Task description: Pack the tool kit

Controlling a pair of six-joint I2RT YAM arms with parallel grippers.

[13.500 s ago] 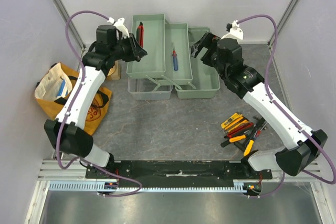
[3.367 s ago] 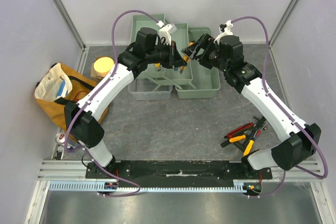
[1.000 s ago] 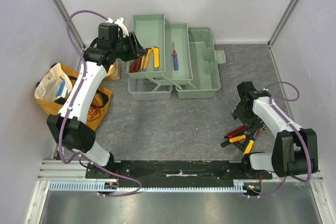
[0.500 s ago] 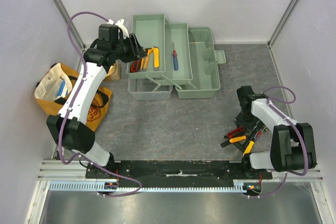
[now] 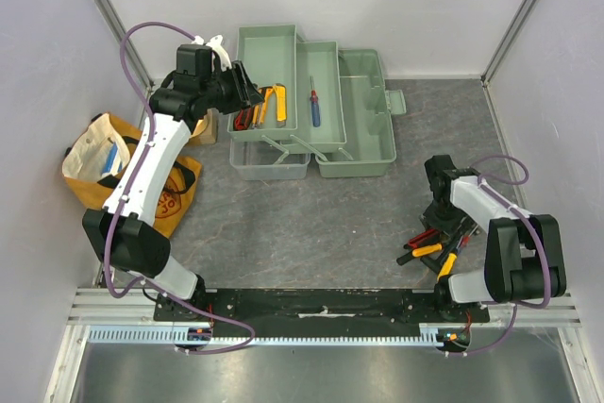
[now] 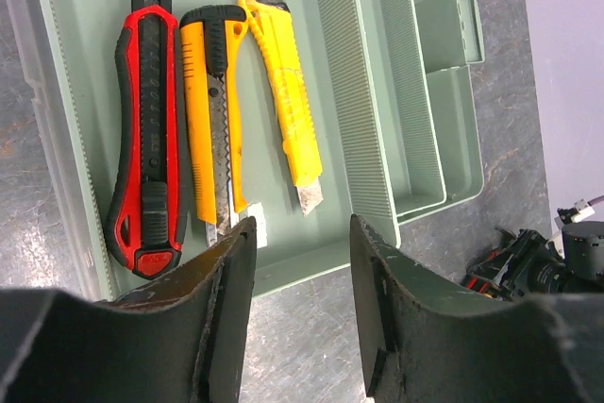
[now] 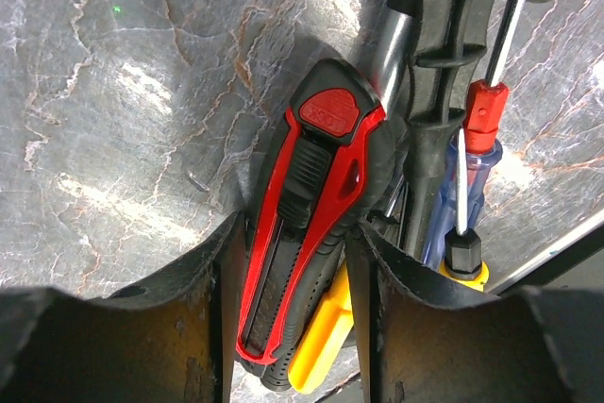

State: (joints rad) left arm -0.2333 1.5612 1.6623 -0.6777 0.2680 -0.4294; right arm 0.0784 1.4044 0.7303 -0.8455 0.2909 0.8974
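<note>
At the far middle of the tabletop [image 5: 311, 224], in the overhead view, the sage-green toolbox [image 5: 363, 139] stands open with its trays fanned out to the left. The left fingers [image 5: 247, 93] hover at the left edge of the far-left tray [image 5: 269, 49]. The right fingers [image 5: 436, 224] point down into a loose pile of hand tools [image 5: 429, 247] at the near right, well apart from the box. From the left wrist, the left fingers are spread and hold nothing. Beyond them three utility knives [image 6: 209, 120], red, orange and yellow, lie side by side in the tray. From the right wrist, the right fingers are parted on either side of a red-and-black utility knife [image 7: 316, 158] lying on top of the pile. Its long axis runs roughly away from the wrist, along the finger faces, so a squeeze would fall across its narrow width. The fingers sit close to its flanks and appear not yet clamped. Just right of it lie a black ribbed handle [image 7: 453, 35] and a blue-handled screwdriver [image 7: 453, 205]; a yellow handle [image 7: 321, 346] shows beneath. The right arm is clearly the nearer one for this pick.
</note>
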